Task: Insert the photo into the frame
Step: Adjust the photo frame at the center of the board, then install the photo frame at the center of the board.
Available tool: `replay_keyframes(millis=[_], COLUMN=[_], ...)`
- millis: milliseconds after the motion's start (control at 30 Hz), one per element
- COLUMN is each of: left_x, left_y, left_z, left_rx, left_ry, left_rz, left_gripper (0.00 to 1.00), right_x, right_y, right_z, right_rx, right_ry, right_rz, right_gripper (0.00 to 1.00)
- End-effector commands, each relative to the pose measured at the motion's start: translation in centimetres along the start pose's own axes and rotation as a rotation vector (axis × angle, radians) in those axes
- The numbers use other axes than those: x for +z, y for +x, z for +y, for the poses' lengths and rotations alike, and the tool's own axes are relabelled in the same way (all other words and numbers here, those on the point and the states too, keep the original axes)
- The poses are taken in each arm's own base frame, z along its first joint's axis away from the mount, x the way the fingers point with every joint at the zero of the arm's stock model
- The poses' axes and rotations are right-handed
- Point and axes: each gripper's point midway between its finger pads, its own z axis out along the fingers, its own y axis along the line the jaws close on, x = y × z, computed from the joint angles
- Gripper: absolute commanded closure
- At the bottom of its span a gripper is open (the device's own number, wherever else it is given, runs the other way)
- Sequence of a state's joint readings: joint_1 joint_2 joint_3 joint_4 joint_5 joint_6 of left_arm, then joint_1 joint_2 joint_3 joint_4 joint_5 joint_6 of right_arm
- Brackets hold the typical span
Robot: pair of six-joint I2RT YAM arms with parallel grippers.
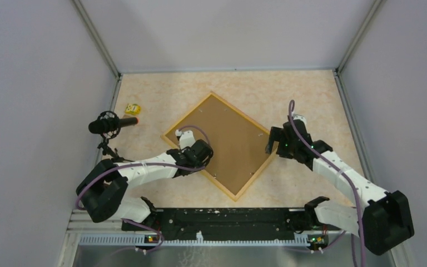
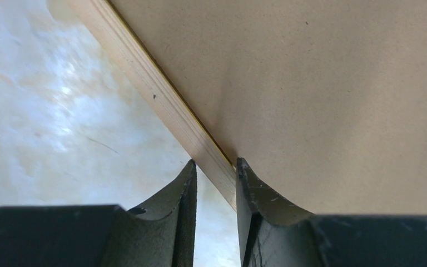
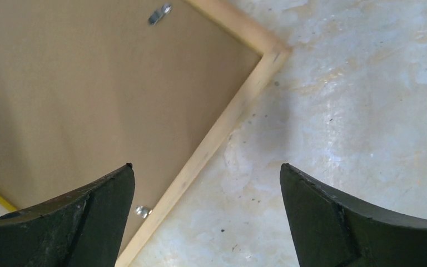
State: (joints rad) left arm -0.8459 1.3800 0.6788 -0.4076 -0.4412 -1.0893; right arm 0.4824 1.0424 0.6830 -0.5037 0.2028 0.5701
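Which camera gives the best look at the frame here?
Top external: the frame shows almost whole, brown back up. Left wrist shows only a stretch of its border between the left gripper's fingers; right wrist shows one corner and two metal clips.

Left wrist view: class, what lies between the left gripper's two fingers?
The frame's wooden border, with table showing beside it; the left wrist view shows it.

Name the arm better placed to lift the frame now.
Left, most likely. The left gripper is closed on the frame at its border, one finger on each side. The right gripper hangs wide open above the frame's edge near a corner, gripping nothing.
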Motion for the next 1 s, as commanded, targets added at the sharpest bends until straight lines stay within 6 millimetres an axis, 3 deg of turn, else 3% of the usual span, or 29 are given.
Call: replay_keyframes(millis=[0,200,367,500,833,967], left_x=[0.1,0.3,1.2,2.0,2.6,3.0], left_y=[-1.3,-3.3,-3.1,-3.0,-3.0,-2.9], left_z=[2.8,2.2,2.6,3.1,3.4,3.4], left_rx=[0.355,0.394,0.385,0.363,0.345,0.354], left_ry=[-0.095,-0.088,-0.091,-0.067,-0.039,-0.056], left_rz=[-0.049,-0.142,-0.12,-0.085,-0.061,-0.048], left_gripper=[1.0,1.0,1.0,1.0,1.0,1.0], right_x=[1.6,4.0,6.7,7.8,10.1,10.7], right_y=[-2.3,-4.2,-2.6,-1.2,-1.2,-0.6], right_z=[0.2,-0.5,0.2,-0.9,-2.1,-1.7], right_rx=[0.07,-0.001,-0.048,-0.074,-0.112,-0.119], right_ry=[-0.097,-0.068,-0.11,-0.083,-0.022,-0.025], right_rz=[0.039,0.089,0.184,0.182,0.169,0.189], right_gripper=[0.01,0.01,0.11,0.18,0.28,0.29])
